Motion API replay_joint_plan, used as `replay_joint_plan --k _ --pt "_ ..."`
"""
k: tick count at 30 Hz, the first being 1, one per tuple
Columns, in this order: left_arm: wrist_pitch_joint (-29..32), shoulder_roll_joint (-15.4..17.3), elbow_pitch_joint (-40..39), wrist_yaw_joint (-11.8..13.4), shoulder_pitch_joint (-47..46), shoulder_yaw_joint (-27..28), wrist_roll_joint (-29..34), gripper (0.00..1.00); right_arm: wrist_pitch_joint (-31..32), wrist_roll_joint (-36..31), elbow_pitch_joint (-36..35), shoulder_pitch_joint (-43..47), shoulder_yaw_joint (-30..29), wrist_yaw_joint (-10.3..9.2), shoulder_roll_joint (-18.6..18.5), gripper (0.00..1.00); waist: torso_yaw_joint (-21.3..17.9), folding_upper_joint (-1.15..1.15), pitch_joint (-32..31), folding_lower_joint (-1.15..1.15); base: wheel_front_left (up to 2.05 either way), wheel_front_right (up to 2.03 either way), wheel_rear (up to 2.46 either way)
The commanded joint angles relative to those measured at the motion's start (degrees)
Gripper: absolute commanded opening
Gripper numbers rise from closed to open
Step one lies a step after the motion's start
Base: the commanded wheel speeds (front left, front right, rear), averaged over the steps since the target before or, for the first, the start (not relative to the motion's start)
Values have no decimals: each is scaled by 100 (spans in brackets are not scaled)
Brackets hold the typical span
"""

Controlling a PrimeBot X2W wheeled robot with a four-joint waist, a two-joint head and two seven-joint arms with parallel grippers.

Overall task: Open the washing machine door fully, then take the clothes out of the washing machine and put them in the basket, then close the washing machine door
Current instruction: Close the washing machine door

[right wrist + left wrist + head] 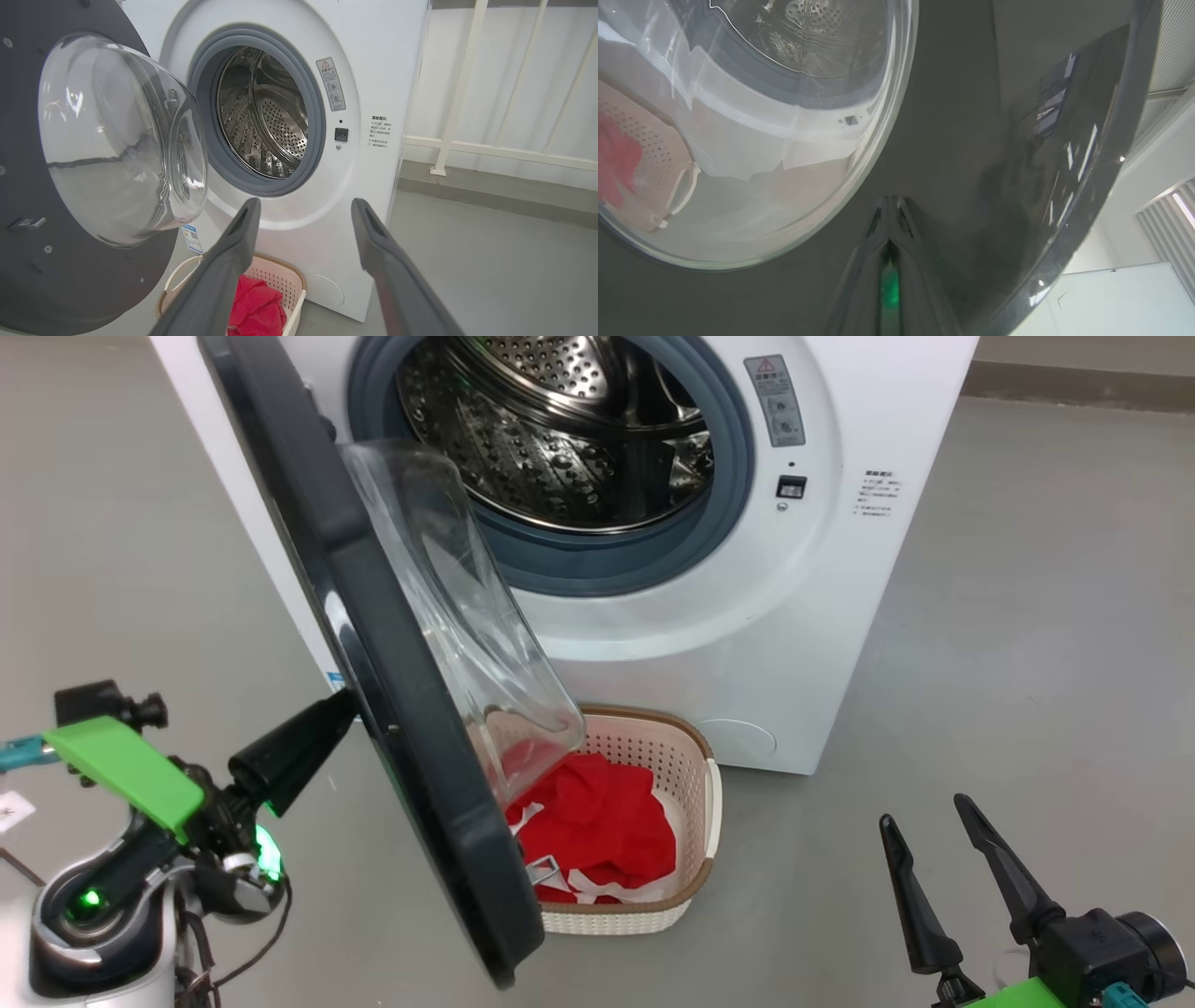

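The washing machine (822, 569) stands white with its steel drum (569, 429) showing bare metal. Its door (392, 709) hangs roughly half open, black rim toward me, the glass bowl (467, 616) bulging over the basket. My left gripper (347, 705) is shut, its tip pressed against the door's outer black face (962, 140); the left wrist view shows the joined fingertips (891, 205) on that glossy surface. The red clothes (597, 831) lie in the cream basket (695, 775) on the floor before the machine. My right gripper (922, 807) is open at lower right, holding nothing, pointing toward the machine (373, 84).
Grey floor spreads to the right of the machine (1027, 663). A white railing (467, 93) and a curtain stand behind the machine's right side. Cables hang beside my left arm at the lower left (233, 943).
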Motion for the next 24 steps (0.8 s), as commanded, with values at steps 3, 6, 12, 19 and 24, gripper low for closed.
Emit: replay_joint_plan --k 3,6,12,19,24 --pt "-105 69 -86 -59 -185 -28 -201 0 -50 58 -149 -221 116 35 -81 100 -118 0 90 0 0 0 0" --pt "-197 68 -30 -85 -218 -127 -311 0 -50 58 -148 -245 121 35 -81 100 -202 0 130 0 0 0 0" --pt "-330 68 53 -150 -262 -236 -513 0 -50 67 -131 -288 117 35 -81 100 -363 0 171 0 0 0 0" --pt "-515 68 80 -194 -323 -407 -739 0 -50 85 -124 -319 108 35 -81 100 -490 0 212 0 0 0 0" --pt "-712 68 148 -237 -423 -563 -828 0 -50 92 -123 -347 119 35 -81 100 -563 0 241 0 0 0 0"
